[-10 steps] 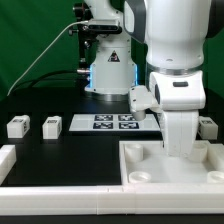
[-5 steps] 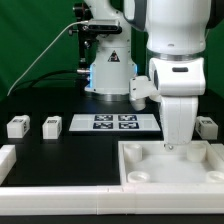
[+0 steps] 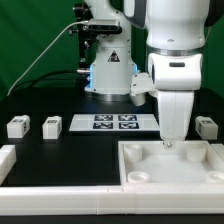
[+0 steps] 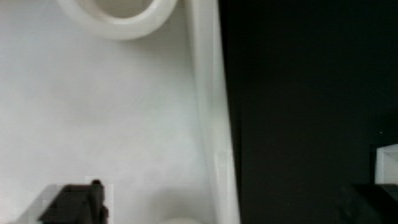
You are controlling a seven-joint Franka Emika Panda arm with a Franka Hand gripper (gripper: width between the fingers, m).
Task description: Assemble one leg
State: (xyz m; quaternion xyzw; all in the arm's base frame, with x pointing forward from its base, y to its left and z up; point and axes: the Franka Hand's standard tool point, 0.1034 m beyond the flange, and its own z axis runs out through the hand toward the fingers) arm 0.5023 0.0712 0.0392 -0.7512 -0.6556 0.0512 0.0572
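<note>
Tool (image 3: pixel 168 145) low over rimmed panel (image 3: pixel 128 166), fingers open, leg (image 3: pixel 206 126) near arm (image 3: pixel 172 70), marker board (image 3: pixel 76 124) nearby

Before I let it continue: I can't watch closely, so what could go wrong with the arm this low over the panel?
The gripper hangs close above the panel, beside its raised rim; a sideways move might catch the rim or the round socket. The leg at the exterior view's right stands near the arm and could be knocked. The fingers hold nothing.
</note>
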